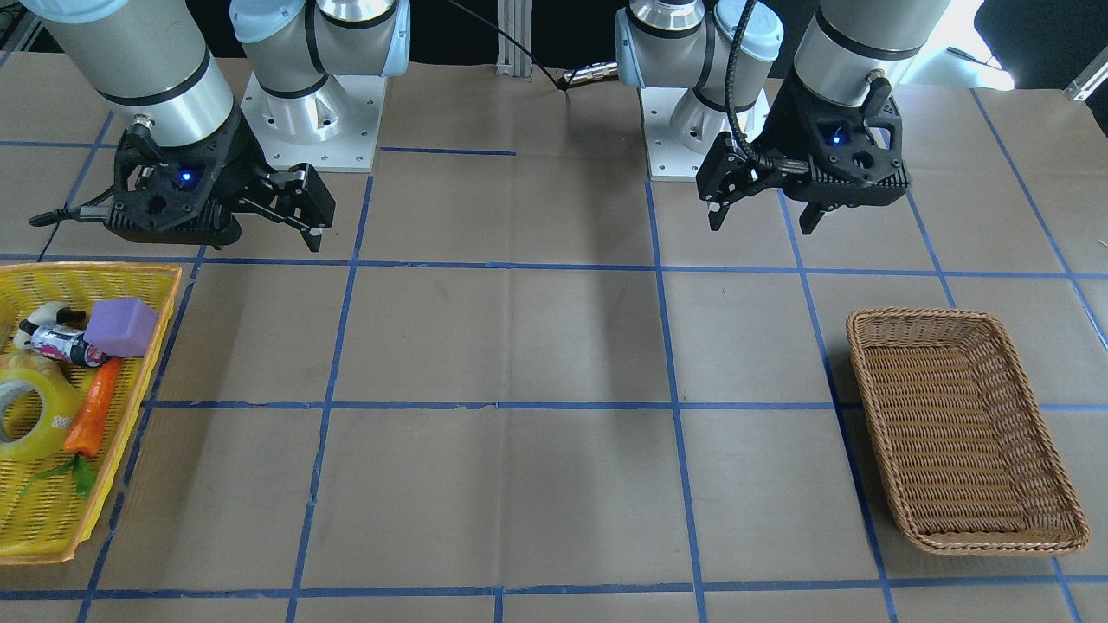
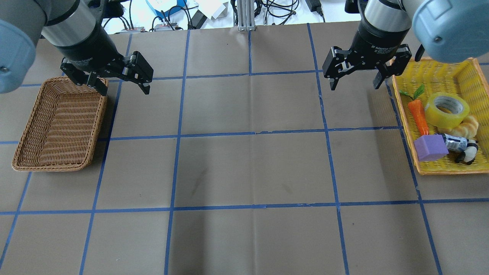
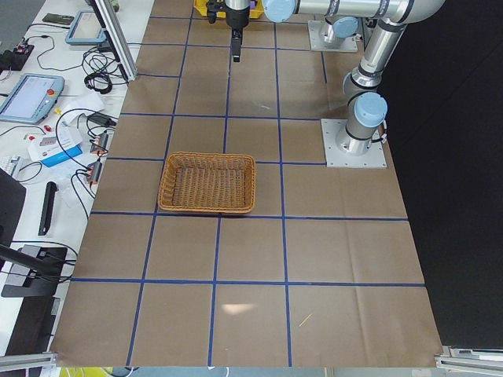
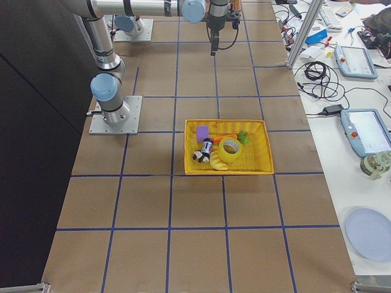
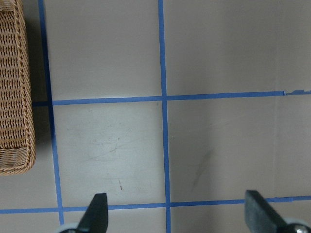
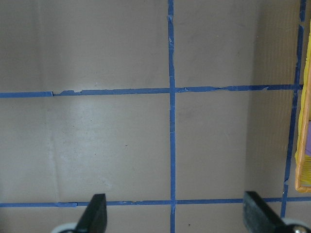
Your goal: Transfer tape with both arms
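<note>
The tape [image 2: 447, 109], a translucent yellow roll with a grey-white core, lies in the yellow basket [image 2: 405, 126] at the robot's right. It also shows in the front view [image 1: 30, 411] and the right side view [image 4: 230, 148]. My right gripper [image 2: 355, 84] is open and empty, hovering above the table just left of that basket, apart from the tape. My left gripper [image 2: 124, 89] is open and empty, above the table to the right of the wicker basket [image 2: 53, 122]. Both wrist views show open fingertips [image 5: 97, 213] [image 6: 97, 213] over bare table.
The yellow basket also holds a toy carrot [image 2: 419, 116], a purple block [image 2: 429, 148], a beige croissant toy [image 2: 464, 128] and a small panda figure [image 2: 468, 152]. The wicker basket holds nothing. Blue tape lines grid the brown table between the baskets.
</note>
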